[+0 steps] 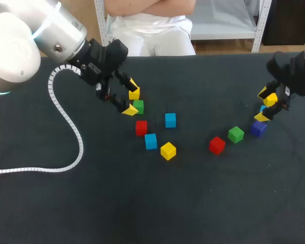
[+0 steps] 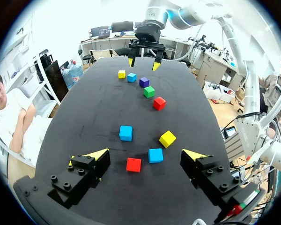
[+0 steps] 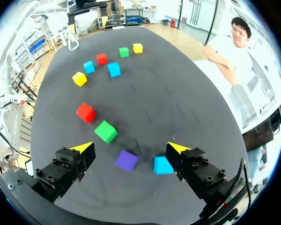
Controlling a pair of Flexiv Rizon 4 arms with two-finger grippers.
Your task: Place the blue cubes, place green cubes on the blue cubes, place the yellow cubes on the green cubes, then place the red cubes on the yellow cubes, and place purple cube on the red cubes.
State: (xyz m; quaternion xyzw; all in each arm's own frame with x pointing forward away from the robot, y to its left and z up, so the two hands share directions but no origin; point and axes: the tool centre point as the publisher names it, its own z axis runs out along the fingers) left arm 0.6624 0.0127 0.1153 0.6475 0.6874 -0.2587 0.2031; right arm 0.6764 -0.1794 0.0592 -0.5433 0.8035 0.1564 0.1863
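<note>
On the table [image 1: 203, 203], the working surface is a matte black covering. Positions below are given from the purple cube [image 1: 258, 128].

1. The purple cube lies flat on the covering, below the right gripper [image 3: 129, 147]. This gripper is released. Its fingers stand spread, with the purple cube between them and clear of both.
2. An adjacent blue cube [image 3: 163, 165] lies just beside the purple cube, close to one finger. Contact with that finger cannot be confirmed.
3. A near green cube [image 1: 236, 134] sits just beside the purple cube, toward the table's middle. A near red cube [image 1: 217, 145] comes next in the same line.
4. Well apart from the purple cube, past the table's middle, lies a second group. It holds a far red cube [image 1: 141, 127], a rear blue cube [image 1: 170, 120], a front blue cube [image 1: 151, 141], a far yellow cube [image 1: 168, 151] and a far green cube [image 1: 138, 106]. Each rests singly on the covering.
5. The left gripper [image 1: 132, 101] hangs above the second group. It is released, with its fingers wide apart and grasping nothing.
6. A white coiled cable [image 1: 79, 142] hangs from the left arm above the covering, farther from the purple cube than any other item.
</note>
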